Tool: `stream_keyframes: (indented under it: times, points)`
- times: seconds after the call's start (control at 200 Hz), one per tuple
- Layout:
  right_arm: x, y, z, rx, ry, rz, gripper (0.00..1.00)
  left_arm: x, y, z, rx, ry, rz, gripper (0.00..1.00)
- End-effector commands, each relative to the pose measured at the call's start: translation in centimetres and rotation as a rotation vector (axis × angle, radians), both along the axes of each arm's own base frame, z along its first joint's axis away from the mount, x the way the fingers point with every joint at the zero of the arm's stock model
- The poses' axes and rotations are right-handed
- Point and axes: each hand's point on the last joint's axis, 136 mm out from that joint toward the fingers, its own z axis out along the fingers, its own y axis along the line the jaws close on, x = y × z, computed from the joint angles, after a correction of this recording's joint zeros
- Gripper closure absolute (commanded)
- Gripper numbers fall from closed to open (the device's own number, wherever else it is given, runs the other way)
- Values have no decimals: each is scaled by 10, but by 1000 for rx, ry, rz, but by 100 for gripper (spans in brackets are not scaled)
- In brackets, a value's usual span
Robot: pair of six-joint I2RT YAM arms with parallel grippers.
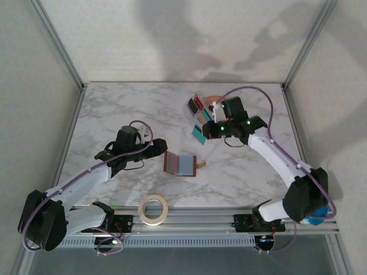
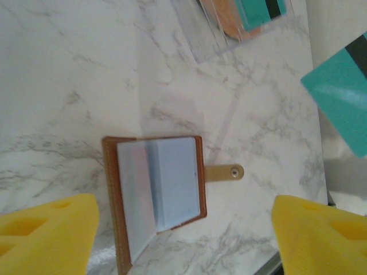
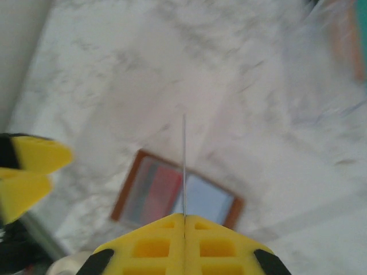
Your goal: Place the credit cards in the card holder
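The right gripper pinches a teal credit card above the marble table. The left gripper hangs wide open over the unfolded brown card holder.

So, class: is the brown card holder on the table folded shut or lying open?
Open. The card holder lies spread flat on the table, inner pockets facing up, its strap tab sticking out sideways, unfastened.

Brown card holder, teal card, grey-veined marble table.
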Motion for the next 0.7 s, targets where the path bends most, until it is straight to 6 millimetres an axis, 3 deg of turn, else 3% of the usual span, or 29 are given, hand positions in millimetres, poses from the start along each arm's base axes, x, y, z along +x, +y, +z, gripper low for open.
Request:
stream_keyframes:
  times: [0.0, 0.07, 0.165, 0.32, 0.42, 0.696]
  points:
    - [-35, 25, -10, 171, 134, 93, 100, -20, -13, -18, -2, 47, -82, 33]
    - [-49, 26, -31, 172, 187, 115, 100, -23, -12, -34, 24, 84, -87, 52]
    - [-60, 35, -53, 246, 291, 132, 100, -26, -12, -51, 56, 122, -101, 67]
    - [-68, 50, -85, 291, 424, 160, 100, -23, -9, -75, 120, 161, -100, 71]
    - [-63, 52, -98, 270, 454, 135, 100, -21, -5, -95, 180, 216, -91, 88]
    - [-52, 41, -127, 175, 455, 69, 100, -16, 3, -119, 265, 257, -71, 88]
